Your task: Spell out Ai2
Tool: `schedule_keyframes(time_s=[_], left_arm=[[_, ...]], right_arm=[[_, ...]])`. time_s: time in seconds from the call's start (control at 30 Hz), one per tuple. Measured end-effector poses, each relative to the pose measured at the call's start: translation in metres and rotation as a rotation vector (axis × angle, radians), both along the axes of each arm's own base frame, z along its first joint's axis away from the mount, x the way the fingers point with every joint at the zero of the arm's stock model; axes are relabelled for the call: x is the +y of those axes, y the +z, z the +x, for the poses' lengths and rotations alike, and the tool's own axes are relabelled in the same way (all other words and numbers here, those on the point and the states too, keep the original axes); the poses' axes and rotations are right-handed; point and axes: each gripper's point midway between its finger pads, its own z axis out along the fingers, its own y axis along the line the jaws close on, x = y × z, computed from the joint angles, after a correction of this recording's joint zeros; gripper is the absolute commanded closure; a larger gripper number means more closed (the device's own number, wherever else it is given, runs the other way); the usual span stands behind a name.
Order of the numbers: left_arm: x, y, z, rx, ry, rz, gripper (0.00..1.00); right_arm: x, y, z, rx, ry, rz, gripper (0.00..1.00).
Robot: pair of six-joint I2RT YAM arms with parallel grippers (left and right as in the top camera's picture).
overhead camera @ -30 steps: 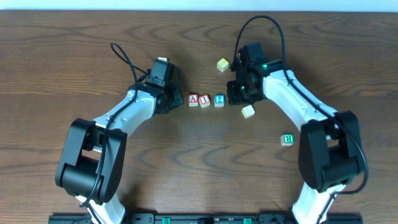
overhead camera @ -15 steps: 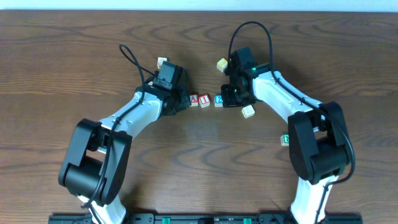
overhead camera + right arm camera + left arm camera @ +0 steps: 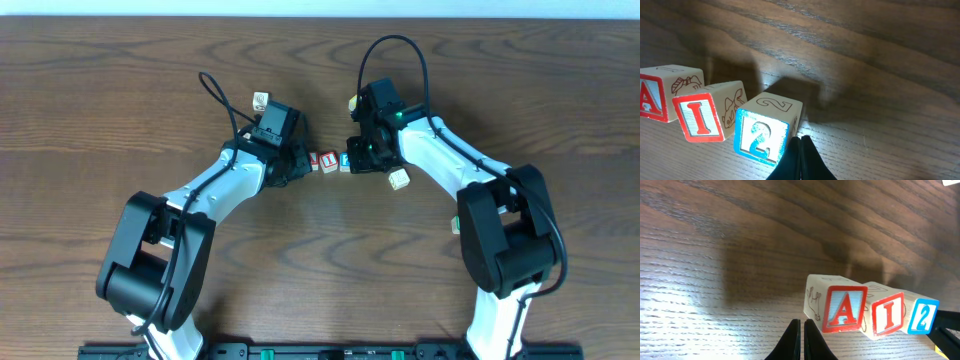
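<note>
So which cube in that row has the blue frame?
The 2 cube, at the row's right end, has a blue numeral in a blue frame. The A cube and I cube show red letters in red frames.

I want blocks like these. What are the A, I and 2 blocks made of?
The A block, I block and 2 block look like pale wood, probably: bare cream sides with printed drawings, and raised painted faces, red for the letters, blue for the 2.

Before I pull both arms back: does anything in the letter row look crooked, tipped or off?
Slightly. The A cube, I cube and 2 cube read in order, none tipped, but the row is staggered: the 2 cube sits turned against the I cube. Nothing looks damaged.
</note>
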Motion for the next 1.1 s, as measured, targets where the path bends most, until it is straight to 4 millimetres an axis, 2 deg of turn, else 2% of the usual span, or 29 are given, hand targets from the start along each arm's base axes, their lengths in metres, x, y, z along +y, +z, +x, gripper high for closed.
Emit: schedule_keyframes(time_s=[0.2,0.4,1.1], left_arm=[[-0.002,0.000,0.001,-0.008,-0.002,-0.004,0.94],[-0.005,-0.012,-0.001,0.025,-0.009,-0.012,0.94],[-0.006,-0.009,0.007,-0.014,-0.009,-0.017,0.94]], right_arm=[[0.001,0.001,0.002,-0.008,-0.002,0.005,0.99],[0.006,0.001,0.003,-0.022,0.009,0.009,0.99],[0.009,0.002,0.005,-0.033,0.012,0.013,0.99]])
